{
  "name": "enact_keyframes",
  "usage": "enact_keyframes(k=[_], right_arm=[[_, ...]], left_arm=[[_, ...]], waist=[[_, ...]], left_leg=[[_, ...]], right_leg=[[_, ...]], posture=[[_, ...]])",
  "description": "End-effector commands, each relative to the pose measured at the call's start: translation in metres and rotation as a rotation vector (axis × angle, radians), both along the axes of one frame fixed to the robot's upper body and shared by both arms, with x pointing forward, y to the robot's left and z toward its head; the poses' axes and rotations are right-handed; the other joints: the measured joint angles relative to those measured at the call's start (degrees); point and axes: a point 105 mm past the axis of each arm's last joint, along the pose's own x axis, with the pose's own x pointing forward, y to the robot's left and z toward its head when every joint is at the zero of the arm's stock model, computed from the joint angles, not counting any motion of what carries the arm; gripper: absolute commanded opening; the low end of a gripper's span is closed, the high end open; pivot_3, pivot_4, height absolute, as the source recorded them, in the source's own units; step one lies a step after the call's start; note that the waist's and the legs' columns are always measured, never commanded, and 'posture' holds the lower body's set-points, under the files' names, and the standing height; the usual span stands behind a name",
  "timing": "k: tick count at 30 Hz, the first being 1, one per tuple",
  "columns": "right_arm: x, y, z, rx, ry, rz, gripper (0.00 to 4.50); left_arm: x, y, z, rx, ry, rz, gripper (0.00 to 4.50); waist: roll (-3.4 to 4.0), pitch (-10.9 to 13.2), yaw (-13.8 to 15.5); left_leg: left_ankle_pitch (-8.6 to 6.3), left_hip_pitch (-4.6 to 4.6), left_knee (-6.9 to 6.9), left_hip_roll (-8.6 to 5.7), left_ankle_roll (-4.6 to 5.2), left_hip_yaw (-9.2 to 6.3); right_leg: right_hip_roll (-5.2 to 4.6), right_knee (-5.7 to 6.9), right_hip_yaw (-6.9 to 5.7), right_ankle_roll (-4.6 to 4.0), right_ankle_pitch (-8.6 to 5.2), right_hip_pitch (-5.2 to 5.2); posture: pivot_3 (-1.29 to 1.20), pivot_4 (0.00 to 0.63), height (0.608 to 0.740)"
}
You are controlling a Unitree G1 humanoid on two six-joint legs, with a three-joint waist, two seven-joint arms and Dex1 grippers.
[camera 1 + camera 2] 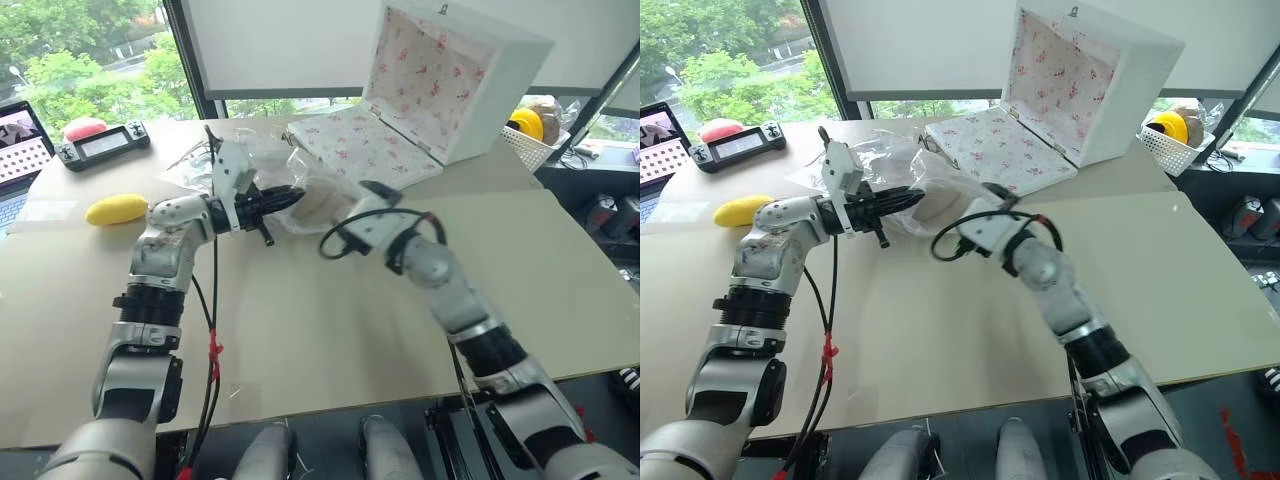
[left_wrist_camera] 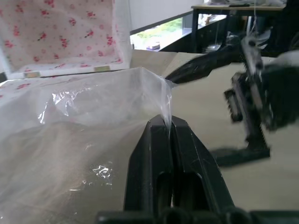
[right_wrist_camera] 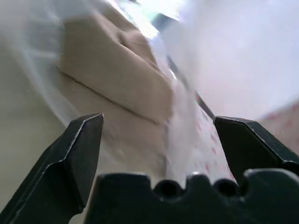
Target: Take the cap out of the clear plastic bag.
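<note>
The left pincer [image 2: 168, 128] is pinching a fold of the clear plastic bag [image 2: 88, 140] between its two fingers, which are pressed tight together on the film and holding that edge up off the bench [image 1: 330, 330]. Just beyond its tips, the bag is bulging outward, and the cap [image 3: 117, 74] is sitting inside it as a beige fabric mass seen through the plastic. The right pincer [image 3: 159, 135] is pointing at the bag from the opposite side with its fingers spread wide apart, gripping nothing; the cap is lying straight ahead between the two open tips, just past them, and I cannot tell whether the tips are touching the film. Behind the bag, further from both pincers, a white box [image 1: 450, 80] with flowered lining is standing open. Well off to the outer side of the left arm, a yellow lemon-shaped thing [image 1: 117, 209] is resting on the bench, and beyond it a dark handheld controller [image 1: 103, 143].
</note>
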Motion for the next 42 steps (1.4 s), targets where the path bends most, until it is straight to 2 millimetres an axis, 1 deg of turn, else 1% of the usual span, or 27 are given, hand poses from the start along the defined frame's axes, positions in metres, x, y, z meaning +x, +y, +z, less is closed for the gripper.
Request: enact_keyframes(k=[1, 4, 6, 8, 11, 13, 16, 18, 19, 21, 26, 29, 31, 36, 39, 42], right_arm=[[-0.002, 0.012, 0.010, -0.011, -0.079, 0.045, 4.50], [-0.004, 0.014, 0.007, -0.011, -0.080, 0.055, 4.50], [-0.005, 0.012, 0.005, -0.012, -0.078, 0.055, 4.50], [-0.007, 0.008, 0.001, -0.020, -0.070, 0.057, 4.50], [-0.016, 0.003, -0.003, -0.023, -0.052, 0.085, 4.50], [-0.023, -0.005, -0.004, -0.019, -0.039, 0.094, 4.50], [-0.028, -0.017, -0.005, -0.035, -0.034, 0.080, 4.50], [-0.029, -0.026, -0.005, -0.049, -0.031, 0.058, 4.50], [-0.030, -0.030, -0.005, -0.051, -0.032, 0.047, 4.50], [-0.032, -0.034, -0.005, -0.055, -0.034, 0.036, 4.50], [-0.032, -0.026, -0.005, -0.069, -0.046, 0.040, 4.50], [-0.032, -0.020, -0.008, -0.091, -0.053, 0.054, 4.50], [-0.035, -0.018, -0.015, -0.127, -0.054, 0.070, 4.50], [-0.037, -0.023, -0.033, -0.200, -0.035, 0.073, 4.50], [-0.038, -0.019, -0.039, -0.239, -0.039, 0.093, 4.50], [-0.038, -0.008, -0.045, -0.260, -0.040, 0.119, 4.50]], left_arm=[[-0.016, -0.006, 0.008, -0.020, -0.021, -0.079, 0.07], [-0.023, -0.005, 0.002, -0.025, 0.008, -0.085, 0.07], [-0.025, -0.003, 0.002, -0.048, 0.027, -0.079, 0.07], [-0.025, 0.000, 0.005, -0.084, 0.047, -0.056, 0.07], [-0.019, 0.007, 0.008, -0.100, 0.043, 0.000, 0.07], [-0.010, 0.013, 0.010, -0.102, 0.029, 0.057, 0.07], [-0.005, 0.016, 0.009, -0.117, 0.028, 0.090, 0.07], [-0.006, 0.016, 0.005, -0.124, 0.038, 0.094, 0.07], [-0.008, 0.014, 0.000, -0.131, 0.053, 0.088, 0.07], [-0.013, 0.011, -0.007, -0.155, 0.084, 0.074, 0.07], [-0.030, 0.003, -0.025, -0.196, 0.157, 0.031, 0.07], [-0.032, 0.006, -0.036, -0.240, 0.189, 0.060, 0.07], [-0.030, 0.012, -0.039, -0.262, 0.195, 0.108, 0.07], [-0.024, 0.016, -0.031, -0.281, 0.177, 0.139, 0.07], [-0.022, 0.016, -0.028, -0.287, 0.171, 0.147, 0.07], [-0.023, 0.012, -0.025, -0.286, 0.164, 0.133, 0.07]], waist=[[0.00, 0.0, 0.0], [0.00, 0.0, 0.0], [0.00, 0.0, 0.0], [0.00, 0.0, 0.1], [0.00, 0.0, 0.2], [0.00, 0.0, 0.2], [0.00, 0.0, 0.1], [0.00, 0.0, 0.1], [0.00, 0.0, 0.1], [0.00, 0.0, 0.1], [0.00, 0.0, 0.1], [0.00, 0.0, 0.3], [0.00, 0.0, 0.3], [0.00, 0.0, 0.4], [0.00, 0.0, 0.3], [0.00, 0.0, 0.2]], left_leg=[[0.05, -0.12, 0.00, 0.02, -0.08, 0.00], [0.12, -0.26, 0.02, 0.03, -0.20, -0.01], [0.09, -0.27, 0.01, 0.03, -0.14, -0.02], [0.00, -0.25, 0.01, 0.04, 0.00, -0.04], [-0.03, -0.15, 0.00, 0.05, 0.06, -0.06], [-0.03, -0.13, 0.01, 0.04, 0.06, -0.05], [-0.03, -0.13, 0.00, 0.03, 0.05, -0.03], [-0.03, -0.13, 0.01, 0.03, 0.05, -0.03], [-0.03, -0.13, 0.01, 0.02, 0.05, -0.02], [-0.03, -0.11, 0.01, 0.04, 0.05, -0.01], [-0.03, -0.07, 0.00, 0.09, 0.06, 0.05], [-0.03, -0.07, 0.01, 0.10, 0.06, 0.05], [-0.04, -0.02, 0.01, 0.09, 0.06, 0.05], [-0.04, -0.01, 0.00, 0.09, 0.06, 0.05], [-0.04, 0.00, 0.01, 0.09, 0.06, 0.05], [-0.03, 0.02, 0.00, 0.09, 0.05, 0.08]], right_leg=[[0.00, 0.06, 0.01, -0.03, 0.02, -0.10], [0.00, 0.17, 0.01, -0.06, 0.04, -0.21], [0.00, 0.12, 0.01, -0.07, 0.04, -0.22], [0.01, 0.04, 0.00, -0.07, 0.04, -0.22], [0.02, 0.03, -0.01, -0.08, 0.05, -0.16], [0.02, 0.02, -0.01, -0.09, 0.05, -0.13], [0.03, 0.02, 0.00, -0.09, 0.06, -0.14], [0.02, 0.01, 0.00, -0.10, 0.06, -0.14], [0.02, 0.01, 0.00, -0.10, 0.06, -0.14], [0.02, 0.02, 0.01, -0.10, 0.06, -0.13], [0.04, 0.03, 0.03, -0.10, 0.06, -0.13], [0.04, 0.04, 0.03, -0.12, 0.07, -0.12], [0.04, 0.02, 0.04, -0.12, 0.08, -0.06], [0.04, 0.01, 0.03, -0.12, 0.08, -0.05], [0.04, 0.00, 0.03, -0.13, 0.08, -0.04], [0.04, 0.00, 0.03, -0.13, 0.08, -0.04]], posture=[[0.00, 0.150, 0.740], [0.00, 0.150, 0.740], [0.00, 0.150, 0.740], [0.00, 0.150, 0.740], [0.00, 0.150, 0.740], [0.00, 0.150, 0.740], [0.00, 0.150, 0.740], [0.00, 0.150, 0.740], [0.00, 0.150, 0.740], [0.00, 0.150, 0.740], [0.00, 0.150, 0.740], [0.00, 0.150, 0.740], [0.00, 0.150, 0.740], [0.00, 0.150, 0.740], [0.00, 0.150, 0.740], [0.00, 0.150, 0.740]])
